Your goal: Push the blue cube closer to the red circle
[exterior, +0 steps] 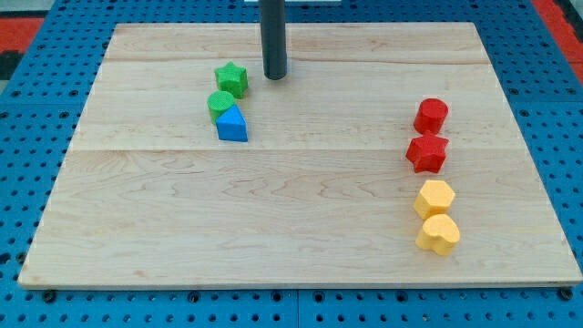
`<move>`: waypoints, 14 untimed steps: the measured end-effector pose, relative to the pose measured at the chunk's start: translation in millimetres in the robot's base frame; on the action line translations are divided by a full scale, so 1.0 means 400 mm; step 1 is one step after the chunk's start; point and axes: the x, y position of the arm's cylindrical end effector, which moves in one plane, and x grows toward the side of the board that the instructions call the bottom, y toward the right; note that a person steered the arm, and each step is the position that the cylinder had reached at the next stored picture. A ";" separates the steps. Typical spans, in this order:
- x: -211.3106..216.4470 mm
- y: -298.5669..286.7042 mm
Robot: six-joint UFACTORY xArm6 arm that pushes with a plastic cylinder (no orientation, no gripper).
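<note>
The blue block (pixel 232 124), wedge-like with a peaked top, sits left of the board's middle. It touches a green round block (pixel 219 103) just above it. The red round block (pixel 431 116) sits far to the view's right, with a red star block (pixel 426 153) right below it. My tip (pixel 275 75) rests on the board near the top, above and to the right of the blue block, close beside a green star block (pixel 232 79).
A yellow hexagon-like block (pixel 434 198) and a yellow heart-like block (pixel 438 234) sit below the red star at the view's right. The wooden board (pixel 301 246) lies on a blue pegboard surface (pixel 18 137).
</note>
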 end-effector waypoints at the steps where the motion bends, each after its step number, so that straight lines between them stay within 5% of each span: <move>1: 0.004 -0.088; 2: -0.034 -0.190; 4: -0.062 0.122; 5: -0.059 0.128; 8: -0.055 0.033; 9: -0.028 -0.143; 10: -0.055 -0.154; 12: -0.119 0.114; 13: -0.124 0.066; 14: -0.131 0.171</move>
